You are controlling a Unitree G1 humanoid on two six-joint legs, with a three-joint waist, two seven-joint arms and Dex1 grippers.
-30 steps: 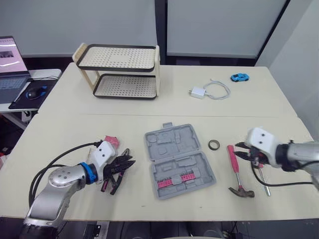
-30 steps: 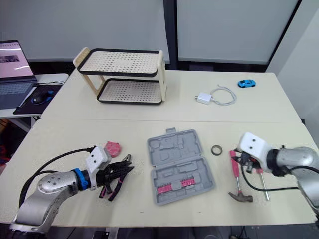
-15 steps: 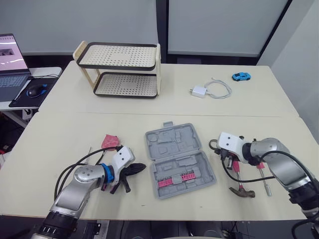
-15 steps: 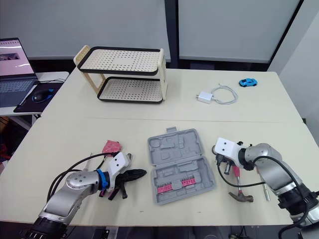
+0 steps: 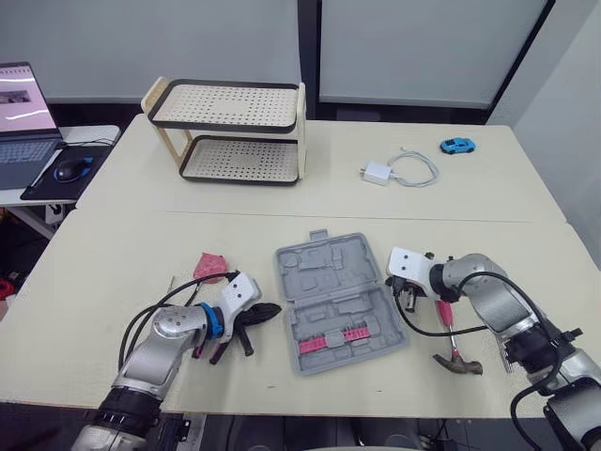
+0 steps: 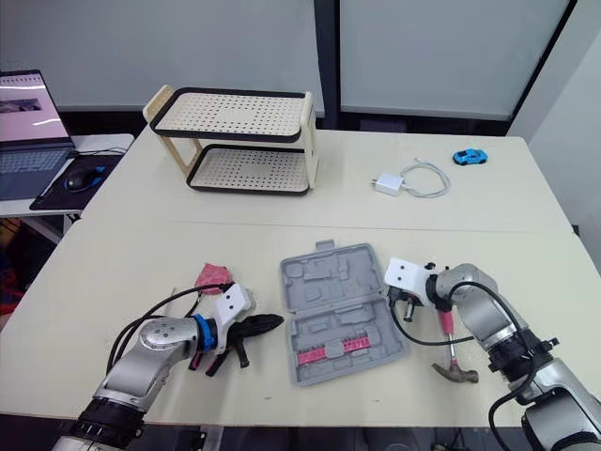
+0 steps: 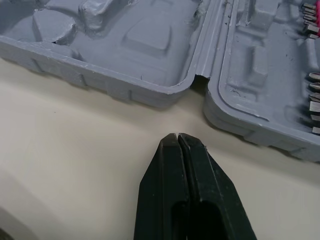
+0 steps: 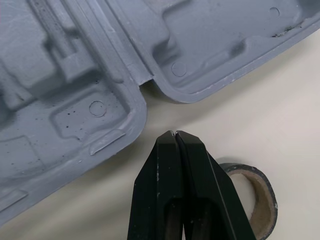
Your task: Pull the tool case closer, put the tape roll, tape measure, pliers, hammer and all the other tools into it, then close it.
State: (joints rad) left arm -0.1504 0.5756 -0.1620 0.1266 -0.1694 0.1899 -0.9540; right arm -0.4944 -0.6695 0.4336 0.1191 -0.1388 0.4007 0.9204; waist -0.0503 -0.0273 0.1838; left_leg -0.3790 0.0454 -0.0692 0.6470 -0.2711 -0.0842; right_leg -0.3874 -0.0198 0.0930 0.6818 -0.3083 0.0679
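The grey tool case (image 5: 336, 303) lies open on the table with pink bits in its near half. My left gripper (image 5: 268, 311) is shut and empty, its tip just off the case's left edge (image 7: 150, 45). The pliers (image 6: 197, 361) lie under my left forearm, and the pink tape measure (image 5: 209, 266) sits beyond it. At the case's right edge (image 8: 75, 90) my right gripper (image 8: 175, 134) is shut and empty, with the tape roll (image 8: 255, 192) right beside its fingers. The pink-handled hammer (image 6: 449, 343) lies right of the case.
A two-tier perforated rack (image 5: 230, 132) stands at the back left of the table. A white charger with cable (image 5: 394, 171) and a blue toy car (image 5: 454, 146) lie at the back right. A laptop (image 5: 23, 108) and mouse (image 5: 68, 169) sit on a side desk.
Both grippers have moved inward to the case: the left from over the pliers to the left edge, the right from the hammer to the right edge.
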